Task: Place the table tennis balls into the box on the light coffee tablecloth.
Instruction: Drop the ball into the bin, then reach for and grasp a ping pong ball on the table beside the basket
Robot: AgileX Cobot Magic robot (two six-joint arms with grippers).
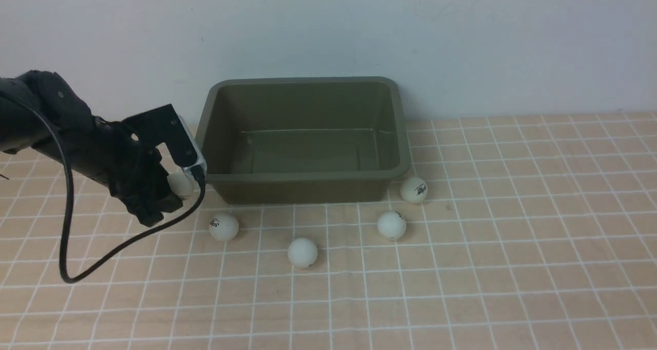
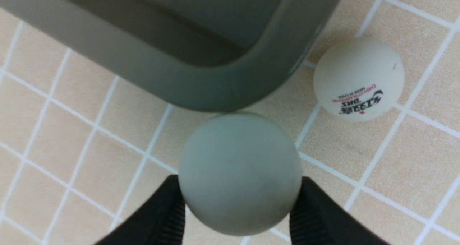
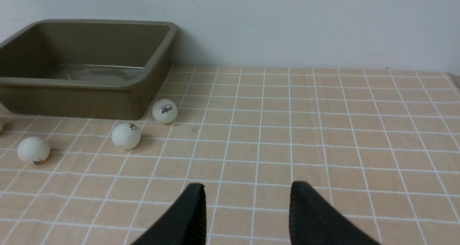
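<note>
Olive-green, the rectangular plastic box with a flared rim [image 1: 308,176] shows no balls inside; beside its left corner, the black two-fingered left gripper [image 2: 240,191] has its fingertips against opposite sides of a matte white table tennis ball [image 2: 240,166], probably to keep it from rolling during a lift over the rim; four other white balls [image 1: 302,252] lie around the box's near side and right corner, while the black right gripper [image 3: 248,198] stands apart, fingers parted with nothing between
</note>
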